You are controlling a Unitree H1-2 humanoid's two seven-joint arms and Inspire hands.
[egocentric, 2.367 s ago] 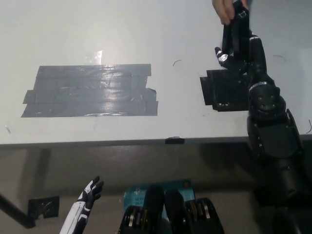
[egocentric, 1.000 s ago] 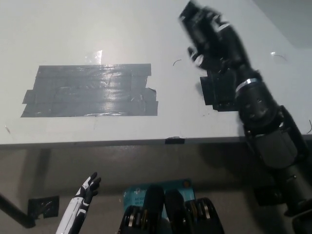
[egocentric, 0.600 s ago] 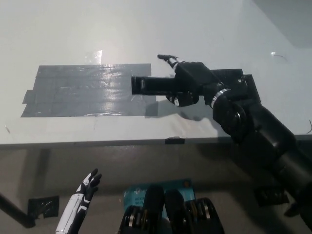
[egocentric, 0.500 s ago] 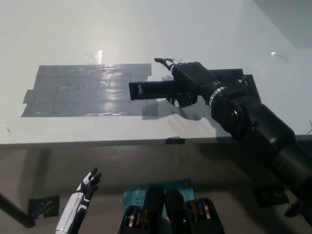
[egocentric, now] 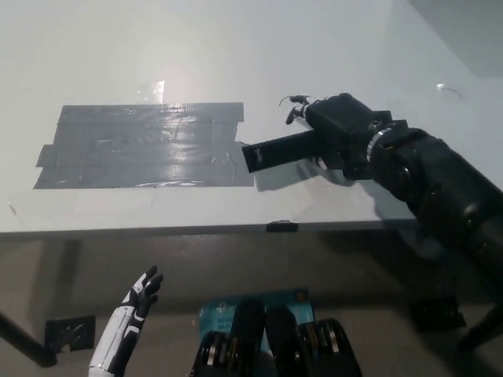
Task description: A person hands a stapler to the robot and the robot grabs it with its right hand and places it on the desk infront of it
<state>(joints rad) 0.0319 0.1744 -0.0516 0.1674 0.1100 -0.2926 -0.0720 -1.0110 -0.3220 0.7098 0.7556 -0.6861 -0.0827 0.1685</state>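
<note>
Resting hand: white left hand hangs below the bench edge, fingers spread, empty.
Bench: grey tape patch near the front edge.
Working hand: black right hand wrapped around the stapler.
Stapler: just right of the tape, low over the bench; contact unclear.
Risk: release before it rests flat, so it tips or skids toward the front edge.

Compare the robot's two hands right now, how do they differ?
The right hand is black, while the left hand is white. The right hand is over the desk and shut on the stapler; the left hand hangs below the desk edge at lower left and holds nothing. The left hand's fingers are spread apart, the right hand's wrapped around the stapler.
</note>
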